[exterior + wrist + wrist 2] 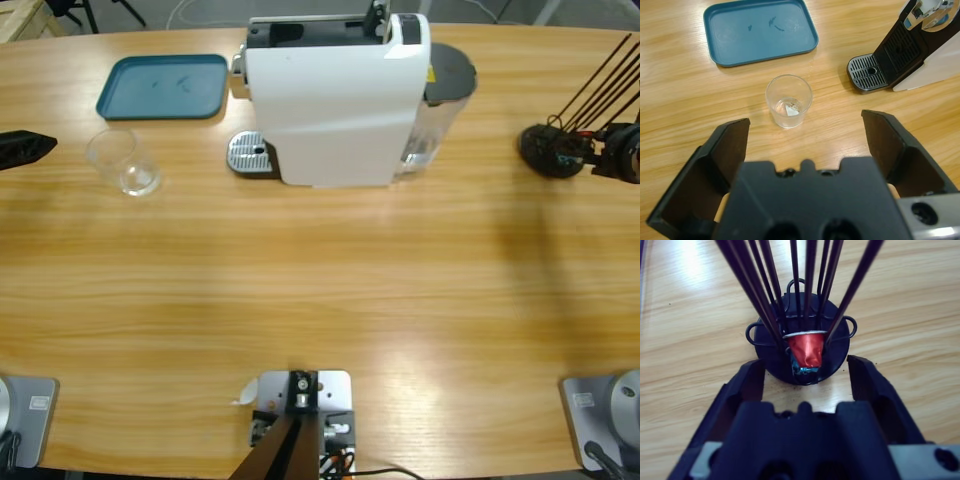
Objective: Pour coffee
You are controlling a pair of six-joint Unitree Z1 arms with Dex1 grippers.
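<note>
cup: small clear glass tumbler [788, 101] on the worktop, basically empty
left gripper [805, 145]: wide open, centre on it first
right gripper [805, 375]: open at red capsule [806, 349]

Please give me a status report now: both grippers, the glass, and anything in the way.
Left gripper open, short of the glass. Right gripper open at the capsule rack. Glass upright beside the tray, not under the coffee machine. Path clear.
</note>
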